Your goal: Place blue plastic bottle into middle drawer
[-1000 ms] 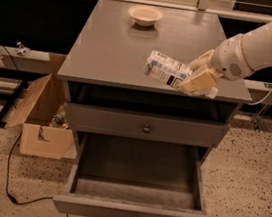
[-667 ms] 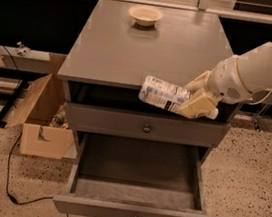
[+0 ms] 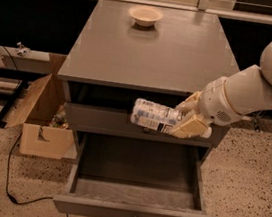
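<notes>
The blue plastic bottle, clear with a white-and-blue label, lies on its side in my gripper. The gripper is shut on it, with cream fingers clamped around its right end. It hangs in the air in front of the closed upper drawer front, above the open middle drawer. That drawer is a wide grey tray pulled out toward the camera, with nothing seen inside. My white arm comes in from the right.
A cream bowl sits at the back of the grey cabinet top. An open cardboard box stands on the floor left of the cabinet, with a black cable beside it. Speckled floor lies on both sides.
My gripper has carried the bottle down and forward, from above the cabinet top's front right edge to in front of the upper drawer front, over the open drawer.
</notes>
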`<action>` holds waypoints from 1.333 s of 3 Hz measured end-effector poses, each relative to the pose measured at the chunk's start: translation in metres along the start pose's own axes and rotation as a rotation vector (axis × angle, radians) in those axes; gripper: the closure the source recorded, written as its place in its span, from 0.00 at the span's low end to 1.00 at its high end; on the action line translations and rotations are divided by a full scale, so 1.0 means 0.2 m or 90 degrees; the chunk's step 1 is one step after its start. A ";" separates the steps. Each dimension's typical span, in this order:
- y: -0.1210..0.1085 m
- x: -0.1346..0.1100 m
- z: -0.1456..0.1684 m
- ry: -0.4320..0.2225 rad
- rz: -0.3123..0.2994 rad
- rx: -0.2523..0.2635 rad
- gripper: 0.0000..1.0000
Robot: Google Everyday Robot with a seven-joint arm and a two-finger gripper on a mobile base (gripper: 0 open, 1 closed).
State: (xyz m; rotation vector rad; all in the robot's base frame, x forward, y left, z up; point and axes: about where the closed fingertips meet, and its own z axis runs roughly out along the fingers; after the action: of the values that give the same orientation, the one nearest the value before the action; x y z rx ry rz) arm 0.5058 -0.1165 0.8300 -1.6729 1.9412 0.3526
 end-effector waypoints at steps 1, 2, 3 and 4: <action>0.02 0.04 0.05 0.010 0.007 -0.006 1.00; 0.09 0.26 0.30 0.021 0.045 -0.030 1.00; 0.12 0.44 0.51 0.017 0.071 -0.040 1.00; 0.12 0.56 0.72 0.015 0.092 -0.047 1.00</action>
State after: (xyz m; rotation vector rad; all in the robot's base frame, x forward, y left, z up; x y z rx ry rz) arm 0.5068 -0.1274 0.6455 -1.5929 2.0951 0.4655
